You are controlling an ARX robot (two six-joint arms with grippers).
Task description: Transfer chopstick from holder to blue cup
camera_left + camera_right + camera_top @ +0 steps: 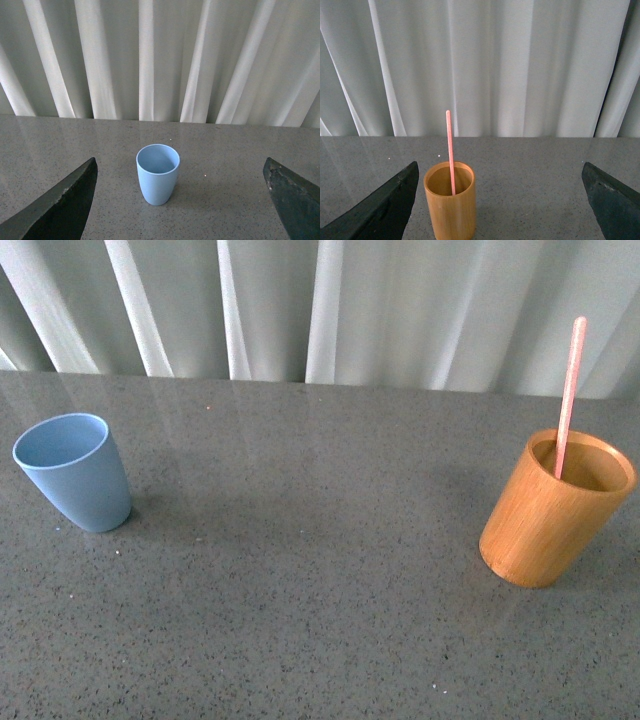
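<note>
Across the front view runs a grey speckled table (320, 590), the largest thing before me, with a pale pleated curtain (320, 300) hanging behind its far edge. Neither of my arms shows in that view.

On the right side of the table the holder (545, 520) stands upright, an orange-brown wooden cylinder. Well apart from it, on the left side, the blue cup (75, 475) stands upright with its mouth up.

The chopstick (570, 390) stands in the holder, its lower end inside and its rounded top rising well above the rim, leaning slightly.

From my right wrist, my right claw (500, 163) is released, its two dark fingers (375, 210) spread wide. The holder and chopstick stand ahead of it, nearer one finger than the other and touching neither.

From my left wrist, my left claw (180, 160) is likewise spread wide and grasps nothing. The blue cup stands ahead of it, roughly centred between the two fingers (57, 207) and clear of both.
</note>
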